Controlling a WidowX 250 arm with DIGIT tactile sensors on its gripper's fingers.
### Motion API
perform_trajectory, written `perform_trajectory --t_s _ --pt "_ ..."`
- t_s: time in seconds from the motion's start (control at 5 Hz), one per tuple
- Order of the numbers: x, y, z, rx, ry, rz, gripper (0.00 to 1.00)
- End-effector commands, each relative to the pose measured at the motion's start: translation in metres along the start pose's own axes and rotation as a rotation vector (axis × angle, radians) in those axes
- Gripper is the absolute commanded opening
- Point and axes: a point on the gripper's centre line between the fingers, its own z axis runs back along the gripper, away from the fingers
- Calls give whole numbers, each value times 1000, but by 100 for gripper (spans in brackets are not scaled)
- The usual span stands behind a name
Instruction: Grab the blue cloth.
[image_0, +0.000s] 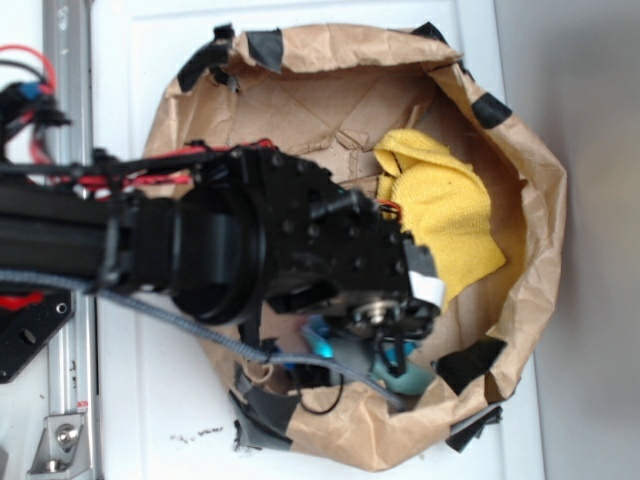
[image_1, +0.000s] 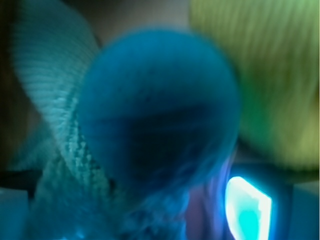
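My wrist view is blurred, but I make out the blue cloth at left, its ribbed weave pressed beside a round blue ball, with the yellow cloth at upper right. From outside, a sliver of the blue cloth shows under my claw, inside the brown paper nest on the white tabletop. I cannot tell how the claw's jaws stand.

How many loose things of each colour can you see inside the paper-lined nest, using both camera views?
Yellow: 1, the yellow cloth.
Pale teal-blue: 1, the blue cloth, mostly hidden under the arm in the exterior view.
Deep blue: 1, the round blue ball, blurred close to the wrist camera.
Total: 3.
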Motion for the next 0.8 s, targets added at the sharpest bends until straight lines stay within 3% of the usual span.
perform_trajectory --t_s 0.0,0.2,0.6 --pt "-7 -13 -3 -3 -21 -59 0" --pt "-12 -11 22 47 -61 -47 0" --pt "-30 15 105 261 -304 67 0"
